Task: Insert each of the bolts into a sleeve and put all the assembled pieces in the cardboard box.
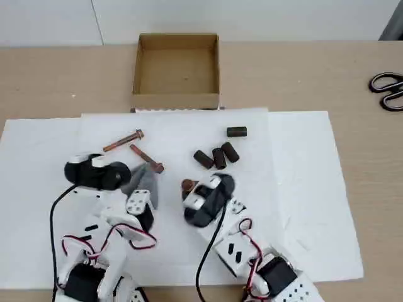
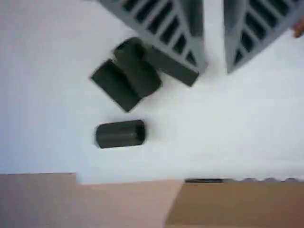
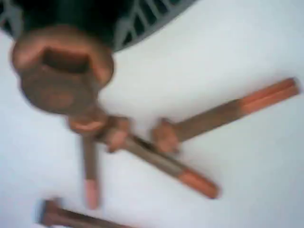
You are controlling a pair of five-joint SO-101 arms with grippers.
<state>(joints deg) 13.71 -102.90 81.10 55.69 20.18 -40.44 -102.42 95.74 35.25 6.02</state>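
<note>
**At the right gripper: one bolt held; left gripper empty**

Between the closed jaws of the right gripper (image 1: 189, 187) sits a copper bolt (image 3: 61, 71), clamped near its hex head. Ahead of this gripper, loose bolts (image 3: 228, 109) lie flat on the white paper (image 1: 302, 189). The wrist view is too blurred for an exact count. Beyond the gripper, towards the box (image 1: 176, 99), lies a cluster of dark sleeves (image 1: 216, 156).

Ahead of the left gripper (image 2: 213, 47), the same cluster lies just past the tip of one of its fingers (image 2: 161, 28), which partly covers one sleeve. The sleeves in the cluster touch one another. A lone sleeve (image 2: 120, 133) lies farther ahead, apart from the cluster and near the paper edge. The box wall stands beyond that edge. The left gripper's jaws stand parted by a narrow gap, with nothing between them.

In the high view, two of the loose bolts lie on the box side of the left gripper, one close beside its fingers. The box holds no parts.

Far to the right gripper's side, scissors (image 1: 387, 88) lie on the table.
</note>
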